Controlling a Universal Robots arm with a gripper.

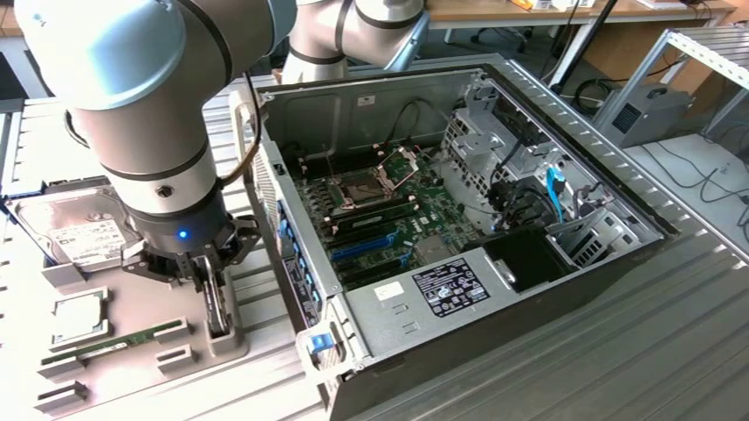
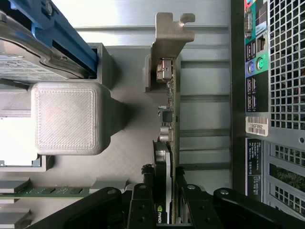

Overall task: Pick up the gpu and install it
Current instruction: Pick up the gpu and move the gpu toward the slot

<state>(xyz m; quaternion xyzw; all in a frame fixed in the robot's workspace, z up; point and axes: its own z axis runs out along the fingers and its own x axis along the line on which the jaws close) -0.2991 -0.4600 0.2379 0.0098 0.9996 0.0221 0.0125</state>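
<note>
The gpu point(image 1: 217, 309) stands edge-on in a grey holder point(image 1: 227, 340) on the parts tray, to the exterior view's left of the open computer case point(image 1: 387, 333). My gripper point(image 1: 203, 274) is down over it. In the wrist view the gpu point(image 2: 170, 109) runs away from me as a slim slab, ending in its silvery bracket point(image 2: 169, 38). My gripper point(image 2: 165, 210) has a finger pressed against each face of the card near its fan end. The card still sits in the holder. The motherboard's blue slots point(image 1: 363, 247) lie inside the case.
A silver hard drive point(image 1: 82, 232) with a white label, a processor point(image 1: 76, 317) and a green memory stick point(image 1: 117, 344) lie on the tray beside the holder. A grey printed block point(image 2: 66, 117) stands close to the card. The case's rear panel point(image 2: 276, 95) is on the card's other side.
</note>
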